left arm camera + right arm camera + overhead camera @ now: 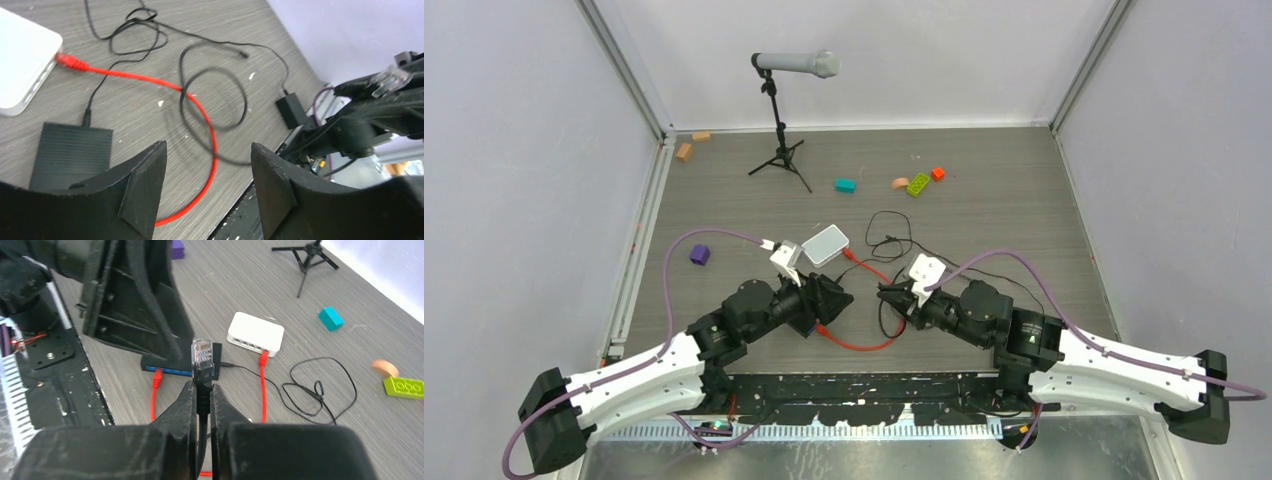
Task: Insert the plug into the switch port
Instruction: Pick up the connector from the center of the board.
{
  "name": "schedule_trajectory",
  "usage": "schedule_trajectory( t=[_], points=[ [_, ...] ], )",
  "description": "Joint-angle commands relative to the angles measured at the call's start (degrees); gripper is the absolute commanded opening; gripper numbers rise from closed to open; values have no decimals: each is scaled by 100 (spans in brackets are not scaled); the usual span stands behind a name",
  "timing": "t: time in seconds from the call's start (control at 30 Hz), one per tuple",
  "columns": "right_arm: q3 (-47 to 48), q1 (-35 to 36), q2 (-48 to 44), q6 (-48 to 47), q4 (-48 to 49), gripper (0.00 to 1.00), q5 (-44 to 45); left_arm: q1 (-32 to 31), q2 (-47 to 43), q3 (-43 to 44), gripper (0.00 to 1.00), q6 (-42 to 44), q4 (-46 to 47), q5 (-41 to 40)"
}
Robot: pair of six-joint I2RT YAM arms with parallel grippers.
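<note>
At the far edge I see a grey microphone on a black tripod stand. A teal plastic block, a green studded brick and a small red cube lie beyond a white rounded square box; a purple block sits to its left.

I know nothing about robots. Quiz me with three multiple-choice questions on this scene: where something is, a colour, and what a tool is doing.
1. The black switch lies: A. beside the microphone stand; B. right by the left tool; C. hanging in mid-air.
2. The cable plugged into the white box is: A. green; B. yellow; C. red.
3. The right tool is: A. shut on the clear-tipped plug; B. open and empty; C. holding a purple block.
Answers: 1 B, the left wrist view shows the switch just ahead of that tool. 2 C, a red cable enters the box's side. 3 A, it pinches the plug below its clear tip.
</note>
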Motion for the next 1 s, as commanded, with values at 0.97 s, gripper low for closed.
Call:
schedule_trajectory(
  t=[0.97],
  points=[
    [805, 645, 388, 45, -610, 0, 358, -19, -682, 373, 62, 1445, 1325, 1988]
  ],
)
